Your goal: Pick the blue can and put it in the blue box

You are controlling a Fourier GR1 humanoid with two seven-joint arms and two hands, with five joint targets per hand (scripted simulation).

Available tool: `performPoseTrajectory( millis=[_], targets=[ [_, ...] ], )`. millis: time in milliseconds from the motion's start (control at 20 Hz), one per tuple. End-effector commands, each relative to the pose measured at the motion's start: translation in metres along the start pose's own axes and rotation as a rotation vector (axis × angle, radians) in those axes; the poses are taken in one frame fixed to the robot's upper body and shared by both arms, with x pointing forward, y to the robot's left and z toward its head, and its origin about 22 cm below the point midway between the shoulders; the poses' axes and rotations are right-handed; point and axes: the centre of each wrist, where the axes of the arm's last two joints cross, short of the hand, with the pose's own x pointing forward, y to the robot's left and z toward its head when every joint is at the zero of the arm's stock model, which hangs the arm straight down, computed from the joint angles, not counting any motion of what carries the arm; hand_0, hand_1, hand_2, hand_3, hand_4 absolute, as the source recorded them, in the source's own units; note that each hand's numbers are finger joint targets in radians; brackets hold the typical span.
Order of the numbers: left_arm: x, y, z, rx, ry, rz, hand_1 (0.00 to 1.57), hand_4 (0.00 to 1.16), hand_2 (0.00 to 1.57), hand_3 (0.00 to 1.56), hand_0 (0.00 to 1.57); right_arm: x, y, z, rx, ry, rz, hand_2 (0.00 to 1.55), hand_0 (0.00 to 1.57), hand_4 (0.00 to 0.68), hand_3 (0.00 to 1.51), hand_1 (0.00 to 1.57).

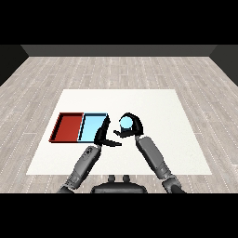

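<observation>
Curling my right hand [134,126] round the small blue cylindrical can [125,122], I hold it just right of the shallow light blue tray [93,126]; my left hand [103,136] rests with fingers straight.

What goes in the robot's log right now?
right hand: holds can | can: right of blue tray, not in it | left hand: open, holds nothing

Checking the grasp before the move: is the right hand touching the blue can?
Touching. The head view shows the right hand curled round the blue can, fingers arching over its top and thumb beneath it, with no gap.
</observation>
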Motion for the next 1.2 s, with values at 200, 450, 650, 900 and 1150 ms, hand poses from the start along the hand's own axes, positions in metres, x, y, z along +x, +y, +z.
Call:
performPoseTrajectory(
  millis=[200,450,650,900,1150],
  targets=[
    [-0.014,-0.009,-0.008,-0.026,0.047,-0.008,0.0,0.0,0.0,0.0,0.0,0.0,0.004,0.003,0.034,-0.028,-0.015,1.44,1.4,0.679,1.4,1.4],
    [-0.018,-0.034,0.008,-0.016,0.052,0.0,0.0,0.0,0.0,0.0,0.0,0.007,0.018,0.0,0.052,-0.034,-0.021,1.45,1.4,0.677,1.41,1.4],
    [0.001,-0.022,0.005,-0.007,0.064,0.011,0.0,0.0,0.0,0.0,0.0,-0.009,0.007,0.006,0.078,-0.026,-0.015,1.43,1.4,0.657,1.4,1.4],
    [-0.01,-0.012,0.0,-0.05,0.06,0.011,0.0,0.0,0.0,0.0,0.0,0.01,0.04,-0.007,0.079,-0.02,0.005,1.43,1.42,0.653,1.39,1.42],
    [-0.019,-0.029,-0.009,-0.051,0.059,0.002,0.0,0.0,0.0,0.0,0.0,0.006,0.035,0.006,0.093,-0.045,-0.008,1.44,1.42,0.617,1.4,1.42]
  ],
)
